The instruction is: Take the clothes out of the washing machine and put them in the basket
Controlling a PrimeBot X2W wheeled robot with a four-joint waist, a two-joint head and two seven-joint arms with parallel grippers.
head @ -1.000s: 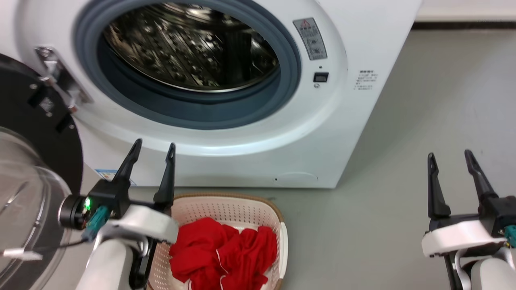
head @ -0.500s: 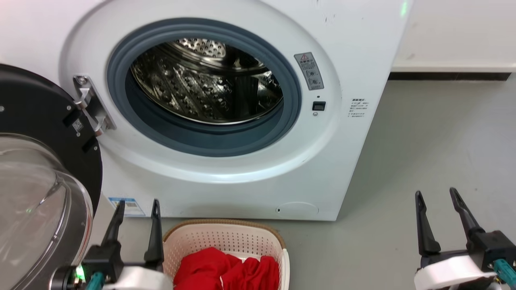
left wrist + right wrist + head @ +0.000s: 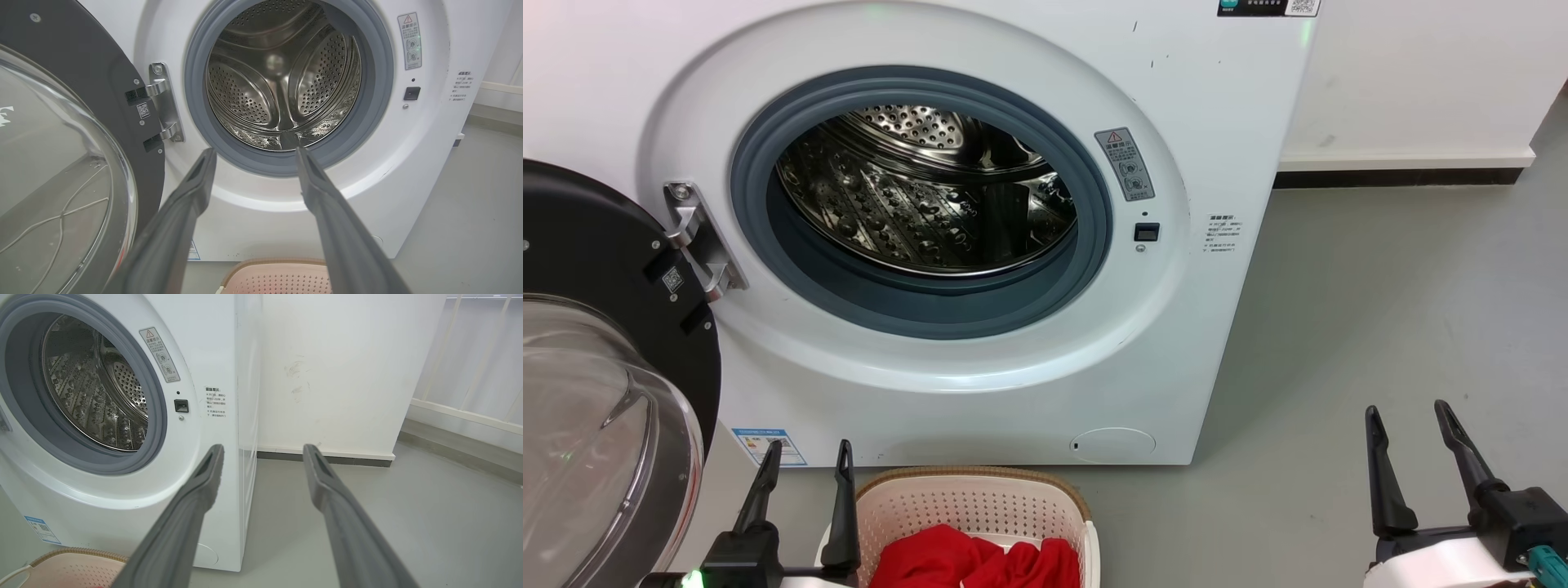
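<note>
Now the head camera has lifted: more of the machine (image 3: 1176, 327) shows, its drum (image 3: 915, 204) bare. The clothes (image 3: 968, 562) lie in the basket (image 3: 980, 498) just in front of the machine. Both the left gripper (image 3: 809, 445) and right gripper (image 3: 1407, 407), fingers released and empty, hang before it; unloading looks finished.

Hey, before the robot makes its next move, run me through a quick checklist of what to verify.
1. The clothes lie in the basket: ok.
2. The drum of the washing machine shows bare steel where visible: ok.
3. The left gripper is open, holding nothing: ok.
4. The right gripper is open, holding nothing: ok.
5. The door is swung aside: ok.
6. No fabric hangs over the basket's near rim: cannot tell, cropped.
</note>
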